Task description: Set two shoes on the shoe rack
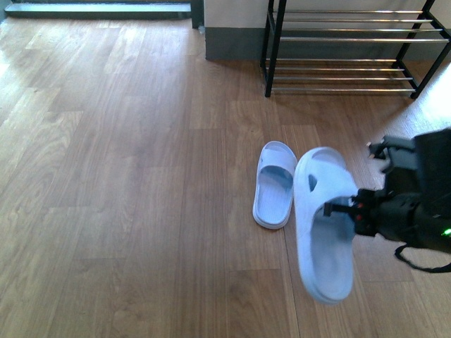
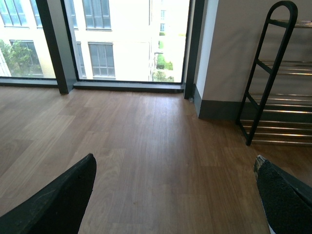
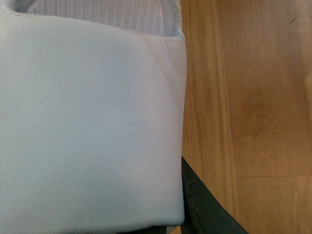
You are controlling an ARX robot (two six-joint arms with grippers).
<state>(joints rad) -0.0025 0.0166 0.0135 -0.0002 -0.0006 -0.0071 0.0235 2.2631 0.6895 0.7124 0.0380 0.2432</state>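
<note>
Logged plank floor filling most of front view. Found shoe rack at far right against the wall, chrome bars across a black frame, no shoe on the tiers in view, well apart from both shoes. Noted footwear as pale blue slides, no laces.

Found lifted slide right of centre, toe toward the rack, heel end blurred, apparently clear of the floor. Found second slide flat on the floor just beside it, toward the left arm's side.

Saw right gripper clamped onto the strap edge of the lifted slide. Saw left gripper spread wide, only floor between its fingers.

Step judged: carrying first shoe. Pick done, placement not yet, second slide untouched. Next move calls for forward travel to the rack, sole raised over a tier, kept level enough to span two bars, then release.

From right wrist view, got only textured strap and a dark finger at its edge: confirms grip, nothing of the rack. From left wrist view, got the rack's curved end frame and windows, no shoes. Only in front view, got both slides and rack together.
</note>
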